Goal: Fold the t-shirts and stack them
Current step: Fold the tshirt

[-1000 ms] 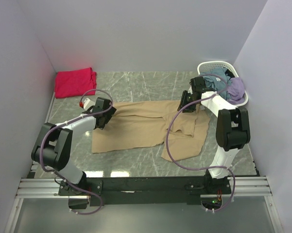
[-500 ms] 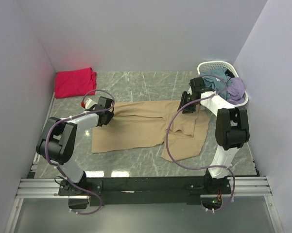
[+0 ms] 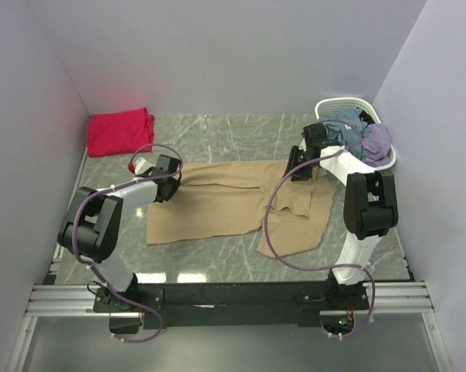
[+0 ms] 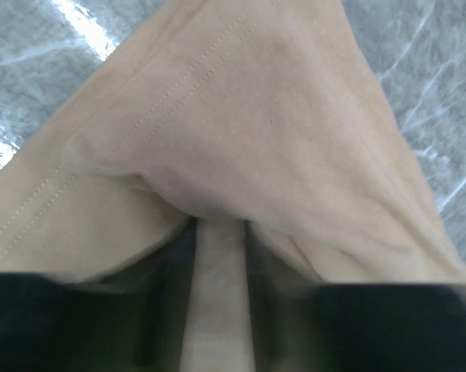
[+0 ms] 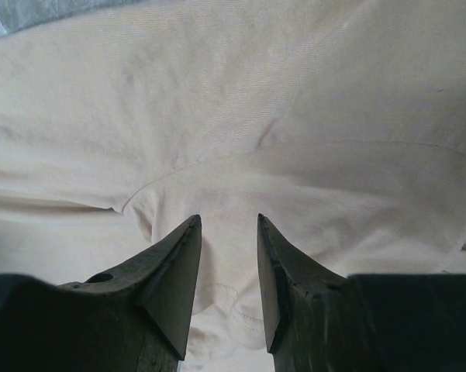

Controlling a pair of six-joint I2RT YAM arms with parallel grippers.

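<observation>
Overhead view of a grey marbled table (image 3: 217, 132) with white walls behind and at both sides, and two robot arms rising from its near edge. A tan t-shirt (image 3: 225, 205) lay spread across the middle of the table, wrinkled and partly folded, with one flap reaching toward the near right. A red-pink t-shirt (image 3: 120, 130) sat folded in the far left corner, well apart from the tan one. The left gripper (image 3: 170, 186) was down at the tan shirt's left edge. Its wrist camera was blurred, but a raised ridge of tan cloth ran between the two dark fingers (image 4: 167, 263), which stood apart, not clenched on that fold. The right gripper (image 3: 298, 170) hovered just above the shirt's far right part, close to a white lattice basket (image 3: 329, 105) in the far right corner, which held a heap of blue-grey and lavender clothes (image 3: 357, 132). From the right wrist camera, its two dark fingers stood a little apart with pale cloth and a stitched hem filling the gap. They were neither pinching that cloth nor pressing on it. A purple cable looped from each arm.
</observation>
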